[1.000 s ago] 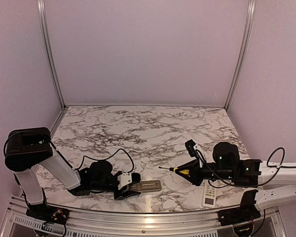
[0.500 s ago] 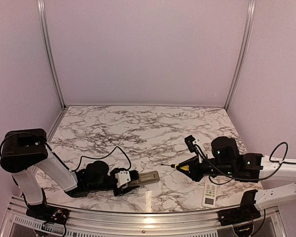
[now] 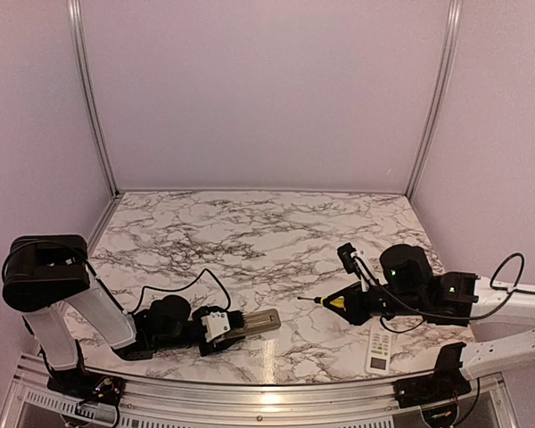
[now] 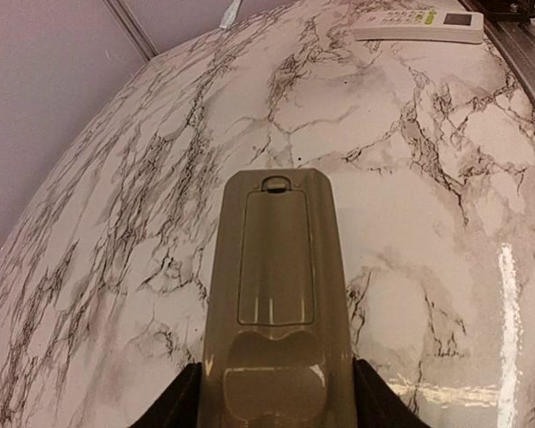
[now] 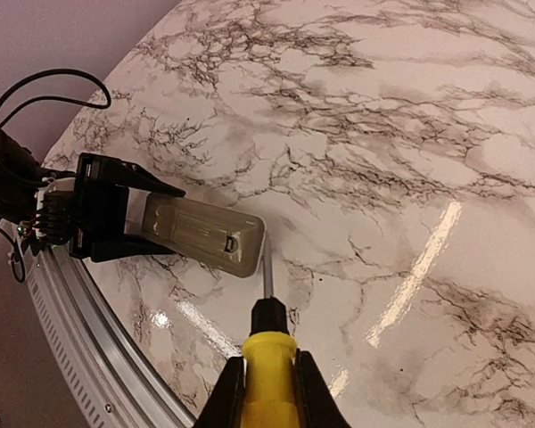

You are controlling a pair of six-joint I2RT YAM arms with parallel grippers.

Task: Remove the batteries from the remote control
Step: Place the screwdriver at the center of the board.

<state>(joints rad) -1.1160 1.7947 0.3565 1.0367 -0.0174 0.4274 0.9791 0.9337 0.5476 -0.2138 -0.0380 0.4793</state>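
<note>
**Tan remote held on the left, screwdriver held on the right, cover closed**

The left tool point(image 3: 225, 325) is low over the worktop point(image 3: 276, 232), near its front edge, and its two fingers are closed on the sides of the tan remote point(image 4: 276, 267). It holds the remote at one end, and the other end points toward the right arm. The remote lies with its back side up. The cover point(image 4: 275, 254) of the battery compartment is in its place and shut, with its small latch at the far end. The batteries are under this cover, so they cannot be seen in any view.

The right tool point(image 5: 267, 392) is closed around the yellow handle of a screwdriver point(image 5: 267, 357). The thin metal shaft points toward the free end of the tan remote. In the right wrist view the tip comes just beside the corner of this end. Whether it touches the remote, I cannot tell.

A white remote point(image 3: 378, 350) lies on the worktop with its buttons up, close to the front edge, near the right arm and well apart from the tan remote.
</note>
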